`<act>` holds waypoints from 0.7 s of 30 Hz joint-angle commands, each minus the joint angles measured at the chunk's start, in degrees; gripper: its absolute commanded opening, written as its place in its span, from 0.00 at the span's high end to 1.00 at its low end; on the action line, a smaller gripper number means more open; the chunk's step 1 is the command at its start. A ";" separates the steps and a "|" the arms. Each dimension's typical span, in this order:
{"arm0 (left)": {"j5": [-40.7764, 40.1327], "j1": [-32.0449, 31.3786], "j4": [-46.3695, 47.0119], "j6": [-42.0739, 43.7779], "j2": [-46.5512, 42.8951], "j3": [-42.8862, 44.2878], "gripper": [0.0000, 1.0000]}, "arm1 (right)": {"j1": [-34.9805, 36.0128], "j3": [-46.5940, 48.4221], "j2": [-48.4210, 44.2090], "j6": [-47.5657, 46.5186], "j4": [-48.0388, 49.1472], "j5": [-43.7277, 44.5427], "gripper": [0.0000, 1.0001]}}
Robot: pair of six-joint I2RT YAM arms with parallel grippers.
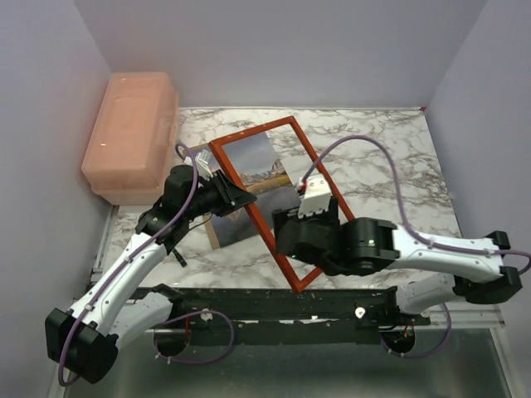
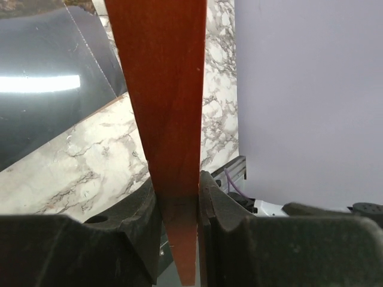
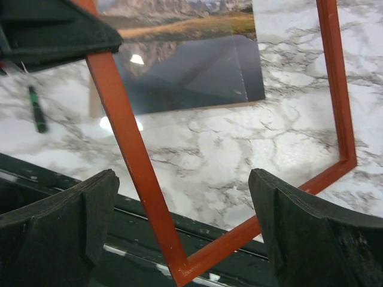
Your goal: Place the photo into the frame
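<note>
Top view: the left arm reaches up from 7 o'clock, and the left tool [image 1: 232, 192] clamps the 9 o'clock rail of the frame [image 1: 249, 131], holding it tilted above the counter [image 1: 390, 166]. The photo [image 1: 253, 166] lies flat beneath it. The right arm bends in from 4 o'clock.

Left wrist view: the tool's pads [image 2: 212, 203] pinch the red rail.

Right wrist view: the right tool [image 3: 182, 191] gapes empty over the frame's near corner. The frame looks steadied for a handover, so the next move probably calls for the right tool to grip it as the left lets go.

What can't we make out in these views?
- Top view: frame right rail partly hidden under right arm.
- Top view: photo left edge partly behind left gripper.
- Right wrist: photo top cut off by image edge.
- Right wrist: green-black item, too small to identify.
</note>
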 commanded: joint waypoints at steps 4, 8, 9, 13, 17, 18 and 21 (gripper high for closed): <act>1.60 0.05 -1.07 4.57 -3.40 5.38 1.00 | -6.88 -6.93 -12.99 -14.34 22.25 -13.16 0.00; 2.97 0.05 -3.18 7.61 -3.75 8.28 1.00 | -10.17 -4.73 -10.75 -17.55 22.44 -19.65 0.00; 3.08 0.05 -3.88 8.44 -3.65 9.06 1.00 | -12.21 -4.58 -10.20 -18.23 22.98 -22.91 0.00; 3.58 0.05 -6.84 10.95 -3.61 11.65 1.00 | -19.45 -5.37 -9.48 -20.89 27.04 -36.00 0.00; 4.36 0.05 -9.56 12.66 -3.11 14.22 1.00 | -25.63 -5.87 -9.08 -22.76 31.16 -49.08 0.00; 4.62 0.05 -9.83 12.60 -3.04 14.57 1.00 | -26.55 -6.04 -8.82 -22.95 32.19 -52.89 0.00; 4.86 0.07 -9.59 11.64 -3.10 14.84 1.00 | -28.03 -6.55 -7.56 -23.19 35.43 -60.61 0.00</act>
